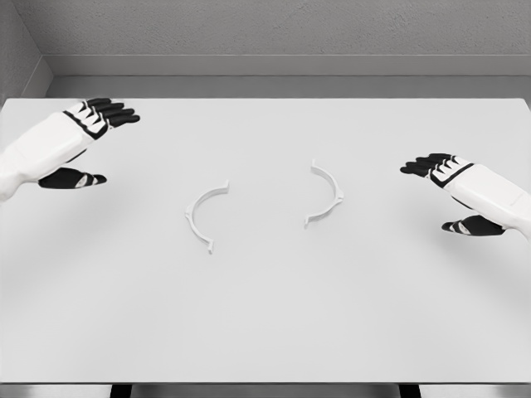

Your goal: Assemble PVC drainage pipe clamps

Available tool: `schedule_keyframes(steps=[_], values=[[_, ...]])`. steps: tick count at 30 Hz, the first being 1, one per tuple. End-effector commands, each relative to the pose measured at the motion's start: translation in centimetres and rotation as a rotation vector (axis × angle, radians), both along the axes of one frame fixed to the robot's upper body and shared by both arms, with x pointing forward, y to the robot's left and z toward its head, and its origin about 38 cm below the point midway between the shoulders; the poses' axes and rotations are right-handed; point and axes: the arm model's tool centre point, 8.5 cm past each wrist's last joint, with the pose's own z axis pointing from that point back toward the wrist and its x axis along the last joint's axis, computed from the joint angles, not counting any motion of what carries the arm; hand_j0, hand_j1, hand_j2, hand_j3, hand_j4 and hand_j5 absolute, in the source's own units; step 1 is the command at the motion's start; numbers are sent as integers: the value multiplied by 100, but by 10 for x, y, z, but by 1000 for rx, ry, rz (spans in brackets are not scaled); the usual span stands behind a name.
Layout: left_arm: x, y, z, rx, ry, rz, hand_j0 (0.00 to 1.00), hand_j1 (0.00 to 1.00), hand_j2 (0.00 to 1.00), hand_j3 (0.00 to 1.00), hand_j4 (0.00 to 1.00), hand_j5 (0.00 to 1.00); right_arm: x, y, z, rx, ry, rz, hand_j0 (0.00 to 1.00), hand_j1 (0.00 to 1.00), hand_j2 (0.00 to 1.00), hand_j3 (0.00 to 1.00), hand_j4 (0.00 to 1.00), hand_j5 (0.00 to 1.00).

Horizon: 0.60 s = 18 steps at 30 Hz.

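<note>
Two thin white clamp halves lie flat near the middle of a pale grey bench [265, 332], well apart from each other and from both hands. The left clamp half [203, 215] sits just left of the frame's centre: a slim half-ring that bulges toward the left, its open side facing right, with a small flared tab at each end. The right clamp half [327, 193] lies just right of centre and a little higher in the frame; it bulges toward the right, its open side facing left, with the same small tabs at its tips. The two open sides face one another across a bare gap of bench. Both pieces are nearly the same white as the surface and show mostly by their faint shadows.

The left hand [91, 137] hovers at the upper left of the frame, white with black fingers [116, 112] stretched out straight and close side by side, the thumb hanging apart below; it holds nothing. The right hand [452, 186] hovers at the right edge, mid-height, its black fingers [423, 164] likewise extended toward the centre, thumb apart beneath, holding nothing.

A grey wall [265, 33] runs behind the bench.
</note>
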Motion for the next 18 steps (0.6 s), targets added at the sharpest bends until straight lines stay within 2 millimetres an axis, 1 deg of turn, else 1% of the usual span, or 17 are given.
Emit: schedule_keyframes(steps=[1, 3, 4, 5, 6, 7, 9, 11, 12, 13, 15, 16, 17, 18], values=[[0, -1, -2, -6, 7, -1, 100, 100, 100, 100, 100, 100, 0, 0, 1, 8, -1, -2, 100, 100, 100, 100, 100, 100], [0, -1, -3, -4, 10, -2, 100, 100, 100, 100, 100, 100, 0, 0, -1, 8, 6, 0, 100, 100, 100, 100, 100, 100], [0, -1, -3, -5, 10, -3, 100, 100, 100, 100, 100, 100, 6, 5, -10, 36, 18, -5, 100, 100, 100, 100, 100, 100], [0, -1, -3, -5, 10, -3, 100, 100, 100, 100, 100, 100, 25, 27, -13, 56, 11, 30, 100, 100, 100, 100, 100, 100], [0, -1, -3, -4, 11, -3, 100, 100, 100, 100, 100, 100, 39, 38, -14, 58, -3, 28, 100, 100, 100, 100, 100, 100], [0, -6, -8, -12, 18, -12, 100, 100, 100, 100, 100, 100, 54, 56, -15, 49, -25, 30, 100, 100, 100, 100, 100, 100], [2, -18, -18, -48, 36, -25, 100, 100, 100, 100, 100, 100, 67, 81, -15, 6, -63, 37, 100, 100, 100, 100, 100, 100], [3, -23, -21, -64, 37, -29, 100, 100, 100, 100, 100, 100, 79, 98, -24, -32, -35, 69, 100, 100, 100, 100, 100, 100], [4, -27, -25, -76, 45, -31, 100, 100, 100, 100, 100, 100, 90, 102, -34, -28, 1, 66, 100, 100, 100, 100, 100, 100], [5, -31, -29, -79, 54, -37, 100, 100, 100, 100, 100, 100, 94, 106, -42, -36, 28, 72, 100, 100, 100, 100, 100, 100], [12, -39, -37, -99, 69, -40, 100, 100, 100, 100, 100, 100, 99, 112, -43, -53, 31, 82, 100, 100, 100, 100, 100, 100], [14, -37, -39, -101, 74, -33, 100, 100, 100, 100, 100, 100, 102, 115, -40, -58, 21, 82, 100, 100, 100, 100, 100, 100], [14, -44, -44, -115, 84, -40, 100, 100, 100, 100, 100, 100, 103, 118, -38, -46, 11, 81, 100, 100, 100, 100, 100, 100], [16, -43, -54, -119, 109, -27, 100, 100, 100, 100, 100, 100, 103, 118, -39, -56, 2, 77, 100, 100, 100, 100, 100, 100]])
